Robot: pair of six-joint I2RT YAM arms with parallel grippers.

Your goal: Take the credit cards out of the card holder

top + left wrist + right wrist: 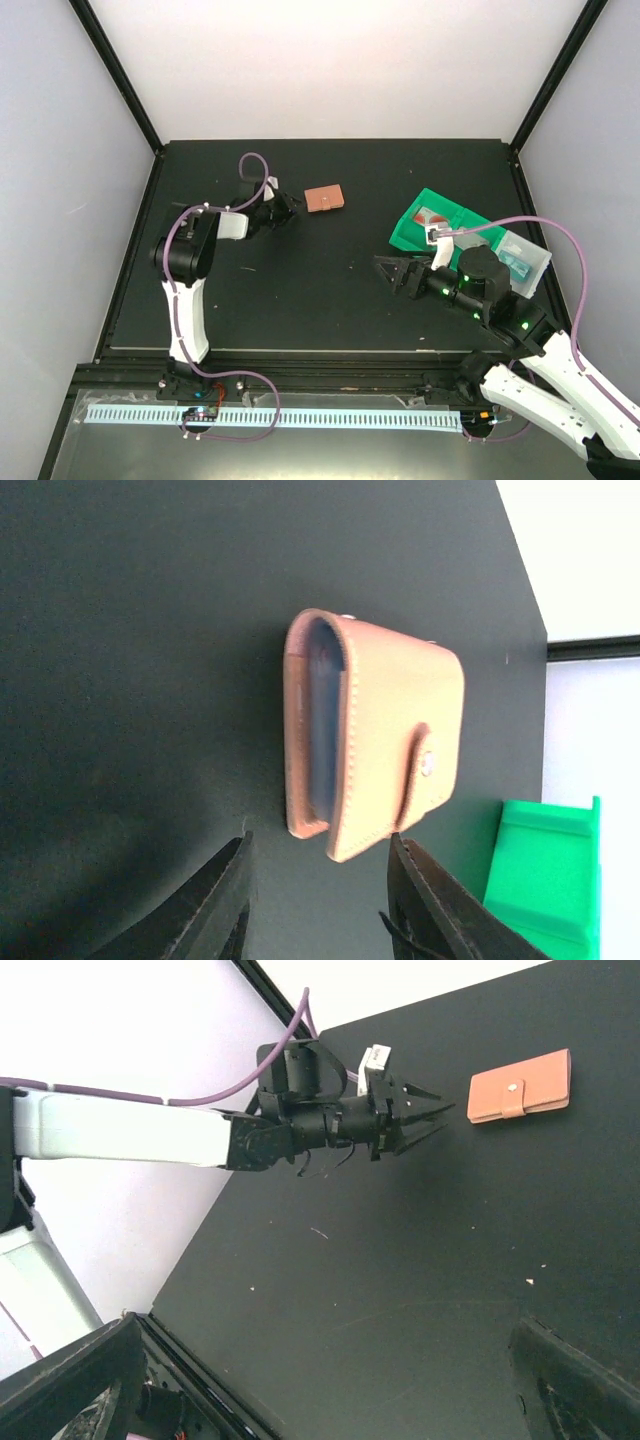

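Note:
The card holder (324, 198) lies flat on the black table at the back centre. It is folded shut, terracotta-brown, with its tab snapped over one edge. The left wrist view shows it (375, 740) close up, with light blue lining in the gap between the panels. No credit cards show; any are hidden inside. My left gripper (285, 208) is open and empty just left of the holder, its tips (318, 845) a short way off the holder's near edge, not touching. My right gripper (390, 272) is open and empty over the table's right middle, far from the holder (520, 1087).
A green plastic bin (440, 222) stands at the right with a reddish item inside. A clear plastic bin (522, 262) sits beside it, partly under the right arm. The green bin's corner also shows in the left wrist view (545, 870).

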